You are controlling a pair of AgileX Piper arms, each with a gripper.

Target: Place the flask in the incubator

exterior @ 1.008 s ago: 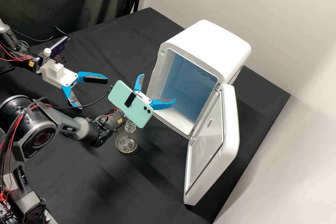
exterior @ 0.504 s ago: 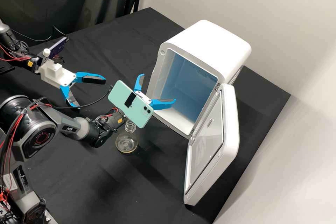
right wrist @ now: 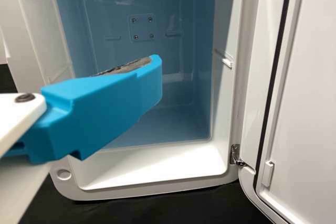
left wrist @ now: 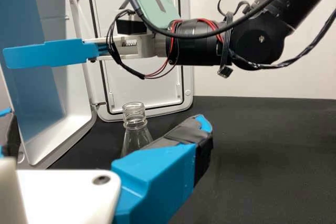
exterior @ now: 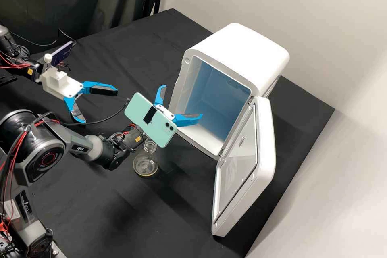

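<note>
Both spread wide, left gripper [exterior: 98, 105] over black bench [exterior: 121, 209], right gripper [exterior: 182, 101] before open incubator [exterior: 242, 48], flask [exterior: 146, 163] upright on bench, white wall [exterior: 282, 0], dark curtain [exterior: 60, 0].

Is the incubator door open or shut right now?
Open. The door stands swung wide off the incubator, leaving the blue interior exposed.

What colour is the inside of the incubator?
Light blue. The incubator interior shows best in the right wrist view.
</note>
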